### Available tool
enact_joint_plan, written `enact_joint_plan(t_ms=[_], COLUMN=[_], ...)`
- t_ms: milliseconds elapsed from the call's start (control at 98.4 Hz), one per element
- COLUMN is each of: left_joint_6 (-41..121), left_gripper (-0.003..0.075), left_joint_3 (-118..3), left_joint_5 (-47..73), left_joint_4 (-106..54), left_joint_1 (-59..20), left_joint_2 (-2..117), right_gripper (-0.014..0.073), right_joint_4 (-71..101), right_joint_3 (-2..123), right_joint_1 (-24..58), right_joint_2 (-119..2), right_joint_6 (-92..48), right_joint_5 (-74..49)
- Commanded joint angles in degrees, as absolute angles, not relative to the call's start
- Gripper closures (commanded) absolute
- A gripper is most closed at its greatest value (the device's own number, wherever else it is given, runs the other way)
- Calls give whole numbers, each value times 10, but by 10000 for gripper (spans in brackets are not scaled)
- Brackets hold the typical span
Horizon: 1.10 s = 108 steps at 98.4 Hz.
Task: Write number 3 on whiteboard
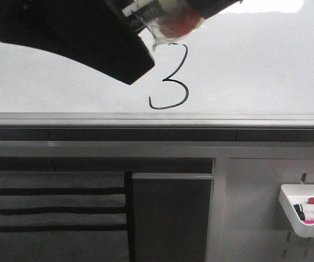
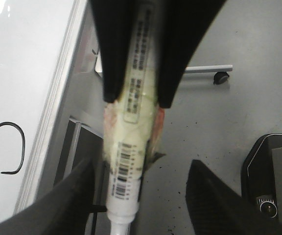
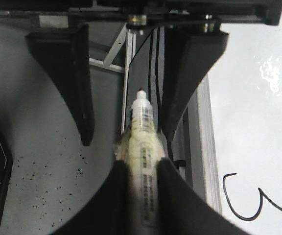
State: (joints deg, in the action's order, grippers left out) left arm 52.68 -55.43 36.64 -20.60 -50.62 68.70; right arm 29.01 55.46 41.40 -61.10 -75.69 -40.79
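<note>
Already complete, by the look of it: the number 3 (image 1: 185, 90), thin and black, low on the whiteboard (image 1: 266, 65), just above the grey rail (image 1: 157, 119).

At the upper left of the front view, a black pincer body, with the taped marker (image 1: 162, 11) jutting from it just beside the digit's top stroke; cannot tell whether it touches the board. Left pincer (image 2: 141, 166): fingers spread wide, straddling the marker's free end without touching it. Right pincer (image 3: 142, 164): clamped tight on the barrel. Far right and lower, well apart: a white tray (image 1: 307, 210) of spare markers.

Likely trouble: a stray line across the 3 if the marker drags on withdrawal. A smear if the pincer body brushes wet ink. A dropped marker if the right lets go before the left closes.
</note>
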Motion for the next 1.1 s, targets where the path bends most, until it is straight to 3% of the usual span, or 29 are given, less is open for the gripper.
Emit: enact_joint_plan(t_ms=[0,407,549,559,752,1087], left_joint_6=[527,527,527,527,527,527], left_gripper=[335,339,465,652,741,741], left_joint_3=[-579,-594,-594,-594,-594,-594], left_joint_5=[337,355,355,355,353,351], left_joint_4=[-217,-217,-217,-217,-217,-217], left_joint_1=[-512,-512,-512,-512,-512,-512], left_joint_2=[675,675,675,675,675,675], right_gripper=[607,607,607,607,607,601], right_joint_4=[305,297,297,300,313,313], right_joint_3=[569,569,569,569,569,569], right_joint_1=[416,416,416,416,416,416], right_joint_2=[-604,-605,-605,-605,-608,-615], right_joint_6=[-764,-764,-764,-762,-762,-757], right_joint_5=[-386,-387,-385,-385,-396,-412])
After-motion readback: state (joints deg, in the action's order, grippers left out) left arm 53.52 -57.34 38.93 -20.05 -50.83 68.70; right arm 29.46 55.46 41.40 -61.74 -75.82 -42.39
